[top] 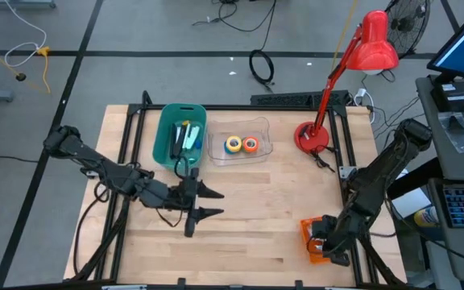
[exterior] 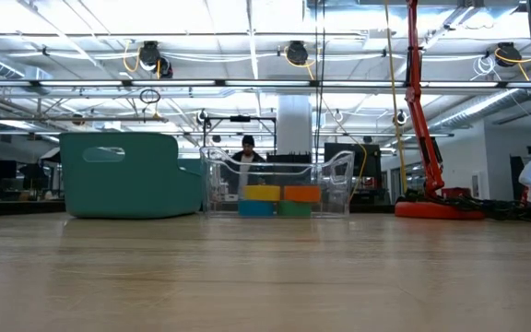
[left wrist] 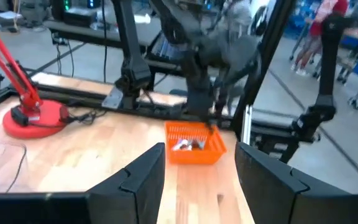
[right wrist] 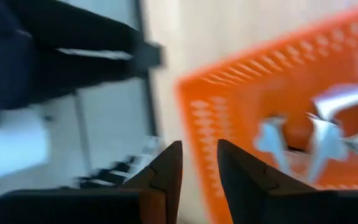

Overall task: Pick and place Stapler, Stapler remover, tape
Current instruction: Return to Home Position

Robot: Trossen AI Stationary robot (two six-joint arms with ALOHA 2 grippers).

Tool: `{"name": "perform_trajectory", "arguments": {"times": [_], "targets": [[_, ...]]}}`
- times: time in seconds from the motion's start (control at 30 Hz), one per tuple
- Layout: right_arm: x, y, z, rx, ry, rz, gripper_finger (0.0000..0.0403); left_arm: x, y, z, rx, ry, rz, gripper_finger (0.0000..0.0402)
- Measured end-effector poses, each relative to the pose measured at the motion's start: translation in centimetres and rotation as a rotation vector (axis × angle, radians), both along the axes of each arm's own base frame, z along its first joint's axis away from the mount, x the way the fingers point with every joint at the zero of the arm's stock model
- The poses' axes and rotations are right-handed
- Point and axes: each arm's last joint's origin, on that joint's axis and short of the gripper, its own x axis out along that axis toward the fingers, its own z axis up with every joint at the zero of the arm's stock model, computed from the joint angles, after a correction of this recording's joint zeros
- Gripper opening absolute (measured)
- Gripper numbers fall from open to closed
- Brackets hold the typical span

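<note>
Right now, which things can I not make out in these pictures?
- Orange mesh bin: in the high view the right arm covers most of it; in the right wrist view its grey contents are blurred.
- Teal plastic bin: in the low view its wall hides the contents.
- Right gripper: in the high view its fingertips are partly hidden by its arm.
- Left gripper: open, mid-table.

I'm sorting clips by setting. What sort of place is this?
Probably a robotics lab in an open industrial hall: a left arm and right arm set at a wooden table, exposed ceiling pipes and strip lights overhead, and a person among workstations beyond.
</note>
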Motion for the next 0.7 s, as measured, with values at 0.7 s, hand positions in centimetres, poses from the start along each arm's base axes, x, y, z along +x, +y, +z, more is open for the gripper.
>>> {"name": "perform_trajectory", "arguments": {"times": [0.7], "targets": [[-3.2, -6.2, 11.0, 0.199, -0.954, -0.124, 0.005, -0.8, -1.5, -0.2, 0.013, 0.02, -0.048, 0.0198]]}}
